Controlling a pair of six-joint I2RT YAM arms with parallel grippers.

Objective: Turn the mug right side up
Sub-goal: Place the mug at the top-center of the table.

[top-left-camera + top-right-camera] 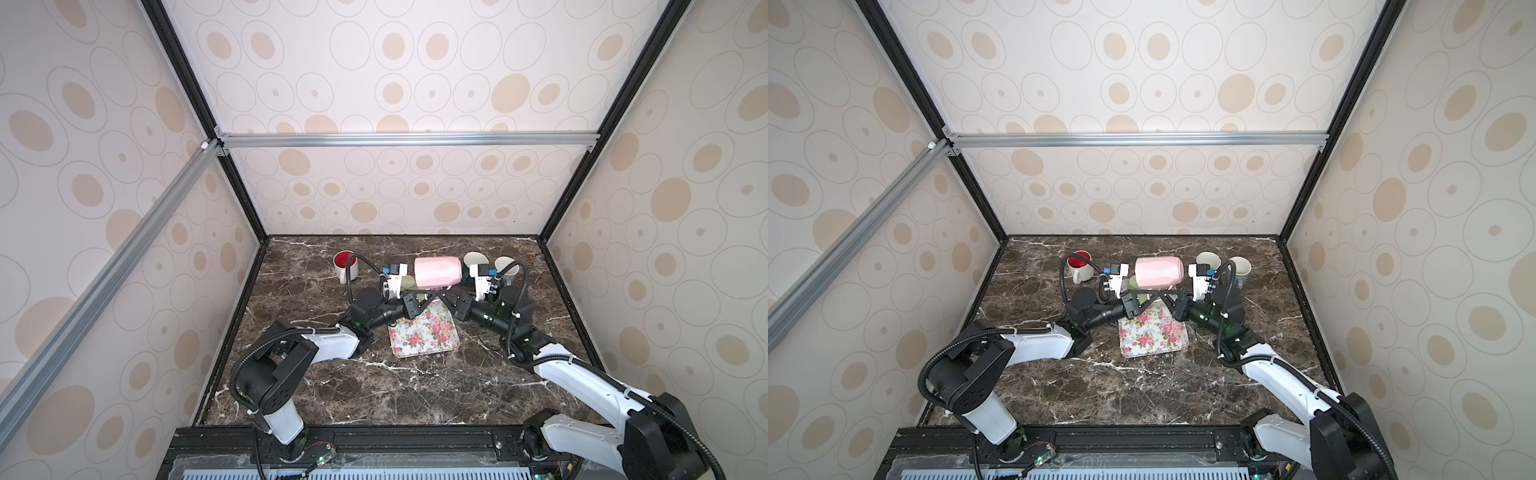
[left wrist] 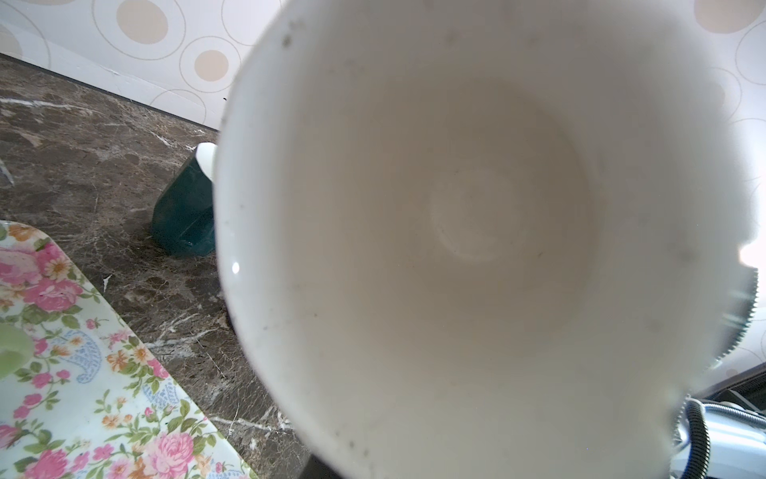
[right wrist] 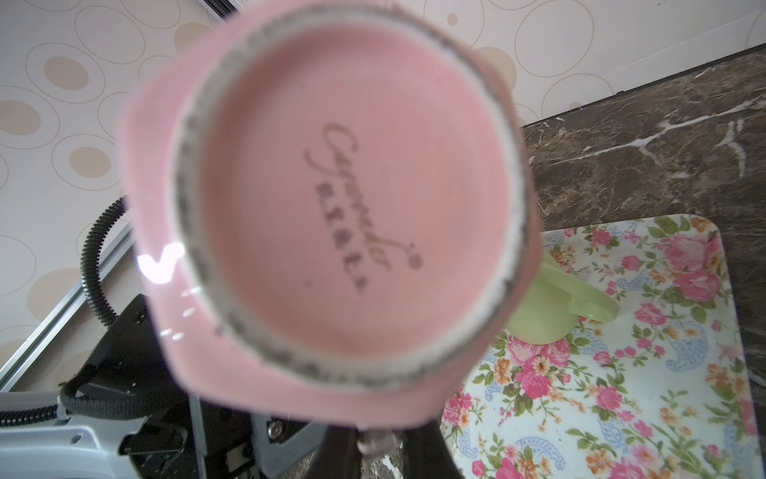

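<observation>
Field notes: the right gripper point(image 1: 444, 296) has its jaws nearly together, pinched on what looks like the handle under the pink mug point(image 1: 437, 272). The right wrist view looks straight at the mug's base, with black fingers point(image 3: 429, 456) either side of a blurred knob at the frame edge.

The left gripper point(image 1: 426, 296) has its tips meeting the right's beneath the mug. Its jaws look narrow too, but I cannot tell whether they bite the rim or only touch it. The left wrist view is filled by the mug's white inside.

The mug is off the table and lies level, mouth toward the left arm, base toward the right arm. It hangs above the far end of the floral tray point(image 1: 428, 340). A pale green cup point(image 3: 551, 307) lies on the tray close below.

Step, as I judge it: mid-turn, mug on its side, not yet upright.

Next move calls for:
- a further quarter roll, mouth up
- one gripper carrying, so the wrists don't fight
- setting down level, clear of the green cup
</observation>
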